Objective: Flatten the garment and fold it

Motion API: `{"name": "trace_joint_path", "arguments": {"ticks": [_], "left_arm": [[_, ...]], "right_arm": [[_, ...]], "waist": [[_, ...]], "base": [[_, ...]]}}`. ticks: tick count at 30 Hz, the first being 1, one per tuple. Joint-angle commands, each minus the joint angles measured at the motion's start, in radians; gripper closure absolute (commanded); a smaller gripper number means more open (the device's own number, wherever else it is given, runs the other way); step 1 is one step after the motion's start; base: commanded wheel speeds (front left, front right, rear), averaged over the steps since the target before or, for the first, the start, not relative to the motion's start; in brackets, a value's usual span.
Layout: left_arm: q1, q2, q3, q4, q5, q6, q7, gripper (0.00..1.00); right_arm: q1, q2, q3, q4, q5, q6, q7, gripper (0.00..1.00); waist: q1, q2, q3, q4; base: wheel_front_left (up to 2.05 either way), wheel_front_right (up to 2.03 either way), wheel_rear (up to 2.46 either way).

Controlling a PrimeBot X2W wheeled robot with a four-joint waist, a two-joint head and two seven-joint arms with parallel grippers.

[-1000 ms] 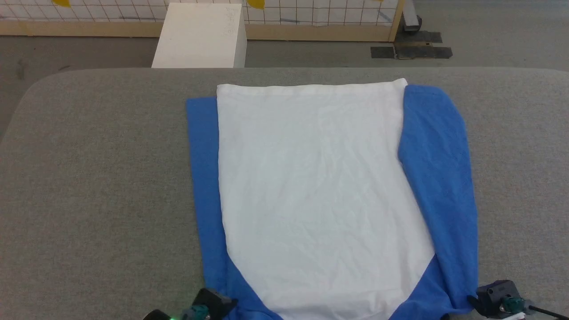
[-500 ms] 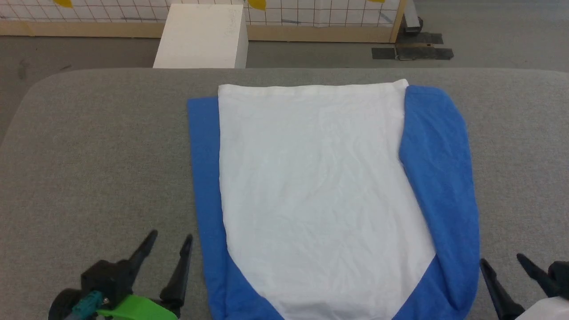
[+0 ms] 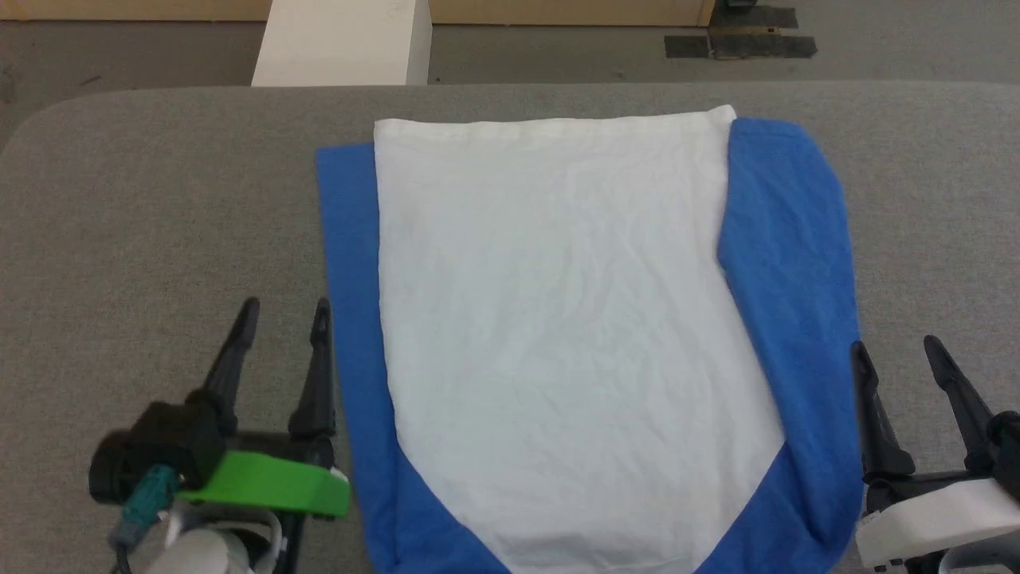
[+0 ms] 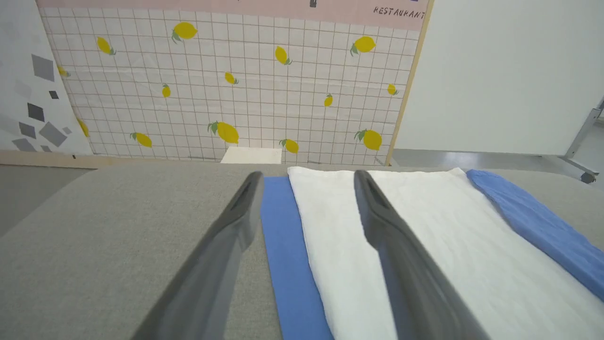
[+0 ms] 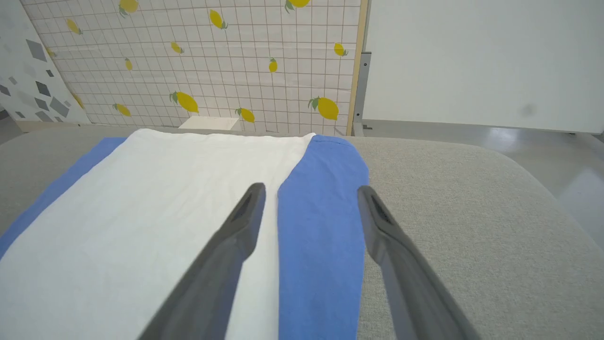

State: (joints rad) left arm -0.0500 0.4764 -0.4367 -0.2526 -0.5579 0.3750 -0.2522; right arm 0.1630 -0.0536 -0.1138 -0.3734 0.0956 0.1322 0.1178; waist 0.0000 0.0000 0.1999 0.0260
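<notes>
The garment lies flat on the grey table, white body up, hem at the far side, blue sleeves folded along both long edges. My left gripper hovers open just left of the left sleeve, empty. My right gripper is open at the outer edge of the right sleeve, empty. In the left wrist view the garment runs ahead between and right of my open gripper. In the right wrist view the blue sleeve lies between the tips of my open gripper.
A white box stands on the floor beyond the table's far edge. Dark tape patches mark the floor at the back right. A lemon-print grid wall rises behind. Bare grey table surface stretches on both sides of the garment.
Both grippers have risen from the near corners of the garment and moved forward along its sides, open. The head camera has tilted down, shifting the whole picture.
</notes>
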Motion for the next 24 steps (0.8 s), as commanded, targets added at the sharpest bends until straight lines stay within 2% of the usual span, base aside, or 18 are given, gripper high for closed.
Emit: {"name": "trace_joint_path", "arguments": {"ticks": [1,3,7,9,11,18,24], "left_arm": [[-0.071,0.043,0.010,0.011,0.025,-0.024,0.018,0.00],[-0.147,0.096,0.015,0.023,0.025,-0.061,0.091,0.00],[-0.345,0.211,0.018,0.064,0.014,-0.175,0.264,0.00],[-0.448,0.243,0.021,0.109,-0.005,-0.232,0.335,0.00],[-0.531,0.252,0.012,0.160,-0.040,-0.289,0.406,0.00],[-0.742,0.253,0.022,0.334,-0.106,-0.354,0.556,0.00],[-0.818,0.261,0.006,0.431,-0.119,-0.390,0.625,0.00]], "right_arm": [[-0.023,0.002,0.005,0.007,-0.007,-0.002,-0.013,0.00],[-0.038,0.003,0.010,0.007,-0.008,-0.002,-0.019,0.00],[-0.092,0.003,0.036,0.000,-0.021,-0.002,-0.018,0.00],[-0.122,0.003,0.049,-0.006,-0.027,-0.002,-0.017,0.00],[-0.146,0.003,0.059,-0.011,-0.030,-0.002,-0.016,0.00],[-0.210,0.003,0.105,-0.022,-0.046,-0.002,0.001,0.00],[-0.239,0.003,0.111,-0.031,-0.045,-0.002,0.012,0.00]], "waist": [[0.0000,0.0000,0.030,0.003],[0.0000,0.0000,0.058,0.003],[0.0000,0.0000,0.133,-0.006],[0.0000,0.0000,0.170,-0.010],[0.0000,0.0000,0.205,-0.014],[0.0000,0.0000,0.306,-0.049],[0.0000,0.0000,0.371,-0.082]], "base": [[0.00,0.00,0.00],[0.00,0.00,0.00],[0.00,0.00,0.00],[0.00,0.00,0.00],[0.00,0.00,0.00],[0.00,0.00,0.00],[0.00,0.00,0.00]]}}
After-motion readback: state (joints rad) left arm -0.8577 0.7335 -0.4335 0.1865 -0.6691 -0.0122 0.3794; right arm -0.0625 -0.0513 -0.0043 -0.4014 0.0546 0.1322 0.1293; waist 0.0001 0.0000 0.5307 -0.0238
